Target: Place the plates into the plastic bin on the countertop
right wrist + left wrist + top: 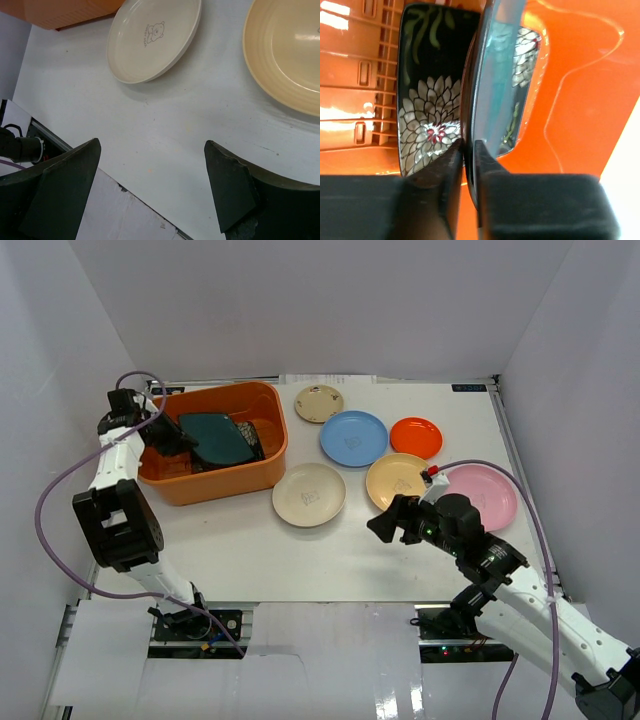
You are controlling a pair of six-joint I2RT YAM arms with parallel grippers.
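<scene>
Inside the orange plastic bin (268,458), my left gripper (172,437) is shut on the rim of the dark teal square plate (218,437). The left wrist view shows that teal plate (495,75) tilted on edge between the jaws of the left gripper (468,146), above the black floral plate (427,100) lying in the bin (580,75). My right gripper (385,523) hovers open and empty over the countertop (250,550), between the cream plate (309,494) and the peach-yellow plate (392,478). The right gripper (152,145) sits to the right of the cream plate (152,37).
On the countertop lie a small tan plate (319,403), a light blue plate (353,438), an orange-red plate (416,437) and a pink plate (485,495). White walls enclose the table. The near table edge (125,187) is closer to me than the right gripper.
</scene>
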